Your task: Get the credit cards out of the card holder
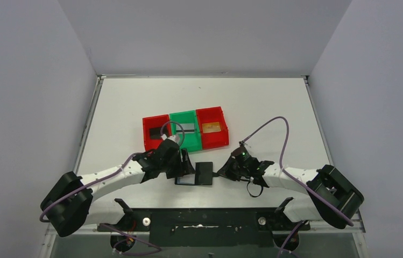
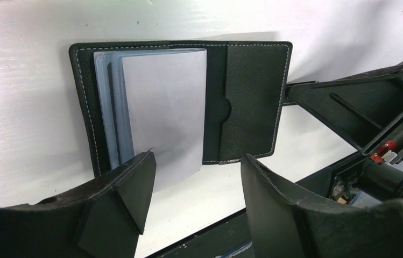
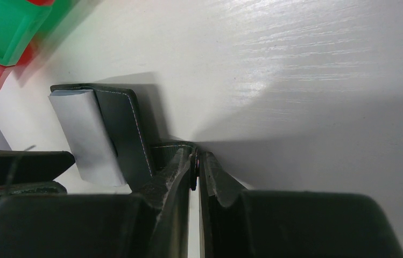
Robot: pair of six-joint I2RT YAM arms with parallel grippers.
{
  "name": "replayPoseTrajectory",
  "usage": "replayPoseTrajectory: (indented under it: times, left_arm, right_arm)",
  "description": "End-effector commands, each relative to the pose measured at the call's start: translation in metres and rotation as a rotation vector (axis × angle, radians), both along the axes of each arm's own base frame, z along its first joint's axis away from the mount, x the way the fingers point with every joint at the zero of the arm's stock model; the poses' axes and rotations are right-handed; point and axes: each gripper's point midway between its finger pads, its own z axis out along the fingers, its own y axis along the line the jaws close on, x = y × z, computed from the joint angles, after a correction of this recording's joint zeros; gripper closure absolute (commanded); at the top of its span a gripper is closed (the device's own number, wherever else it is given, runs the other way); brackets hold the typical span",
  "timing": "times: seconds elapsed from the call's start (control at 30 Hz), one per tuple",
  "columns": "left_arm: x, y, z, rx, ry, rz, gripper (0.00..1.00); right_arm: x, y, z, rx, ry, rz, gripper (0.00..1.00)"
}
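Left gripper [image 2: 196,161] released, jaws spread over lower edge of sleeves [image 2: 161,107]. Right gripper [image 3: 196,158] clenched on card holder [image 1: 203,172] strap; holder lies open on tabletop [image 1: 274,107], lower centre of overhead frame. Likely light, floppy; sleeves slick. Best pinch at sleeve mouth, strap pinned. Bins [image 1: 183,114] beyond.

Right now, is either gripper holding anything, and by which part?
The right gripper pinches the card holder by the narrow strap on its black cover. The left gripper is open and holds nothing.
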Motion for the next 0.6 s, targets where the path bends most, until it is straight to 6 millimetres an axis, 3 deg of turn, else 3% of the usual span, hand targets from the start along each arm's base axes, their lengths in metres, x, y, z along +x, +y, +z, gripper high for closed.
replayPoseTrajectory:
  times: [0.0, 0.33, 0.57]
  left_arm:
    - [0.021, -0.006, 0.032, -0.025, -0.107, 0.04, 0.41]
    - [0.017, 0.007, 0.02, 0.044, -0.082, 0.065, 0.4]
    - [0.014, -0.001, 0.014, 0.029, -0.069, 0.032, 0.4]
  right_arm:
    - [0.004, -0.005, -0.004, -0.031, -0.001, -0.017, 0.95]
    - [0.004, -0.004, -0.005, -0.033, 0.002, -0.014, 0.95]
    - [0.004, -0.004, -0.005, -0.036, 0.004, -0.015, 0.95]
